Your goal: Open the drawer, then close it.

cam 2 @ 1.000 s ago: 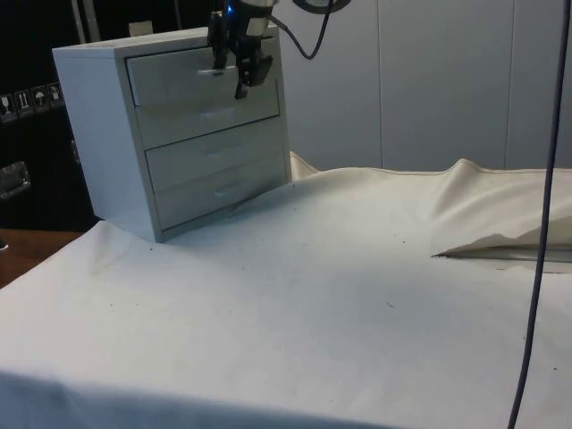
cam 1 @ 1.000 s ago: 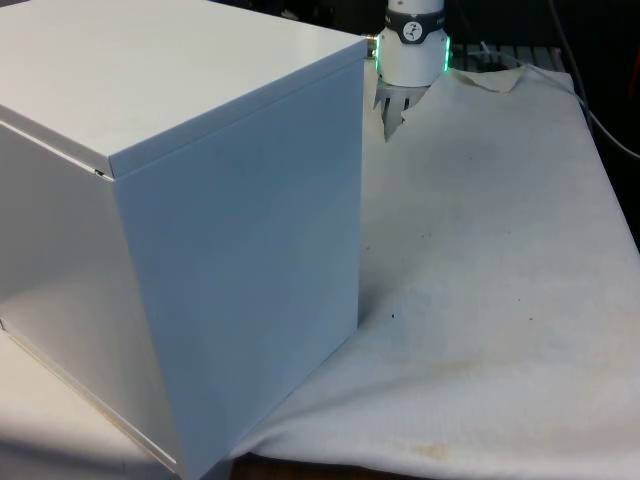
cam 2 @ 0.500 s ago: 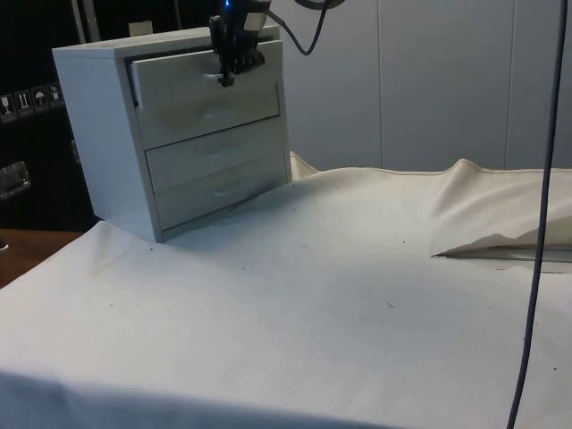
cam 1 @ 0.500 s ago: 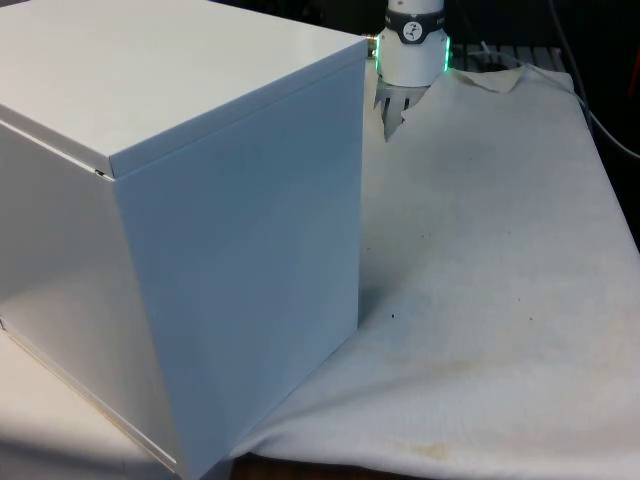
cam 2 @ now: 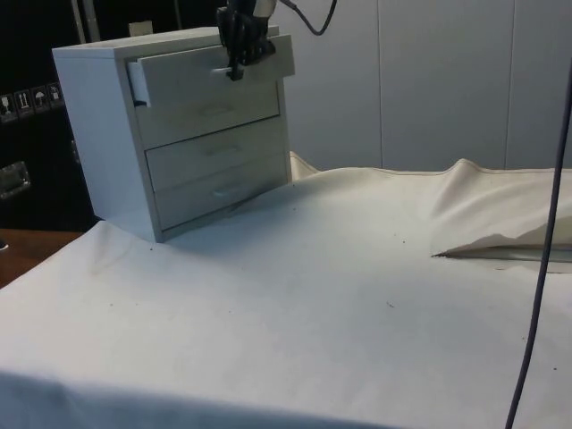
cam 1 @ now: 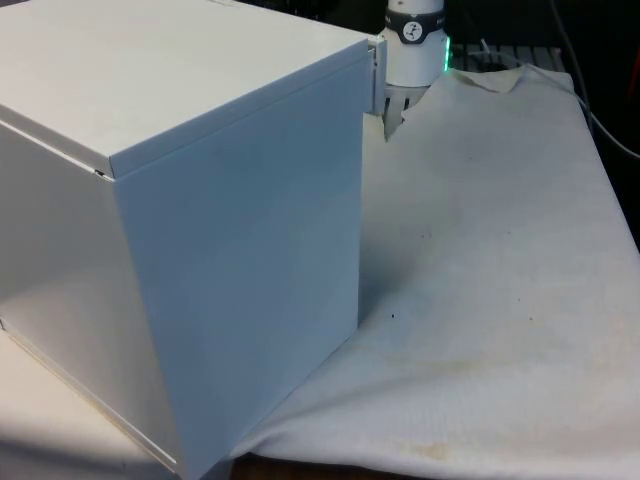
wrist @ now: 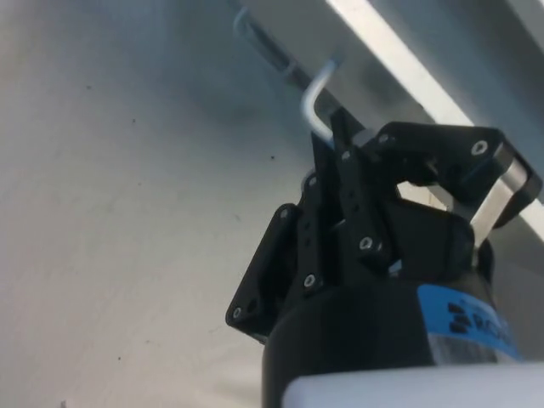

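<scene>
No brand, word or number can be read on the chest (cam 2: pixel 179 134) or the cloth (cam 2: pixel 313 295). At the far left edge of the side view, a dark panel (cam 2: pixel 22 103) carries a row of small white pictogram signs, too small to make out. In the wrist view, a blue sticker (wrist: pixel 467 319) bears dark marks that I cannot read.

A white cloth (cam 2: pixel 295 295) covers the table, rumpled into folds toward its far edge; behind it stand pale cabinet panels (cam 2: pixel 429 80), with dark shelving beside them
</scene>
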Controlling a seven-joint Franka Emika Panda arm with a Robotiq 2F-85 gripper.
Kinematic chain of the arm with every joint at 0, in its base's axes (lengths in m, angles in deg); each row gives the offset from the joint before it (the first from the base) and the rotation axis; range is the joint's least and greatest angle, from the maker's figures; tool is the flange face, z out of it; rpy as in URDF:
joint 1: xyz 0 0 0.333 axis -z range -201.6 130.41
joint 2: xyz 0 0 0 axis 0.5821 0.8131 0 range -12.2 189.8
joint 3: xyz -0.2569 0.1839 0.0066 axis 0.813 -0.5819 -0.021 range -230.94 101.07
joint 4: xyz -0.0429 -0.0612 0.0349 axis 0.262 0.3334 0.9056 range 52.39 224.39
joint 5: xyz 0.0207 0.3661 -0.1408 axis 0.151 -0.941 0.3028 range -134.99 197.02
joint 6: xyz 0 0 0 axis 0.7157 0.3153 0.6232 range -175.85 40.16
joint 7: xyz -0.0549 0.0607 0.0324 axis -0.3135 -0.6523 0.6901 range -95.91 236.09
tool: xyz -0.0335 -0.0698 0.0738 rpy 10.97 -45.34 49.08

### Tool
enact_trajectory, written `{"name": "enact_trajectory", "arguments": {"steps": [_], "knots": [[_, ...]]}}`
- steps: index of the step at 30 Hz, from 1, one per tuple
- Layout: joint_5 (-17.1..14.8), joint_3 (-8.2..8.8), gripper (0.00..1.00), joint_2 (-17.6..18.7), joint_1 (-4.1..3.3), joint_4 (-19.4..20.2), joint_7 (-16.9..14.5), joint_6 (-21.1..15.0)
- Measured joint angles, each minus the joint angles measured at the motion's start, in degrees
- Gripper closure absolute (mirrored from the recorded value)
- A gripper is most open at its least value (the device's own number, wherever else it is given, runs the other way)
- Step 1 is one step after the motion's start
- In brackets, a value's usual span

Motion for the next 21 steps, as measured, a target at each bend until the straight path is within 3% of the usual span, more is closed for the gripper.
{"name": "enact_trajectory", "arguments": {"steps": [8, 21], "knots": [[3.15, -0.57, 1.00, -2.64, -0.06, 2.69, 2.75, 0.06], [4.01, -0.80, 1.00, -4.30, -0.06, 4.64, 3.27, 0.06]]}}
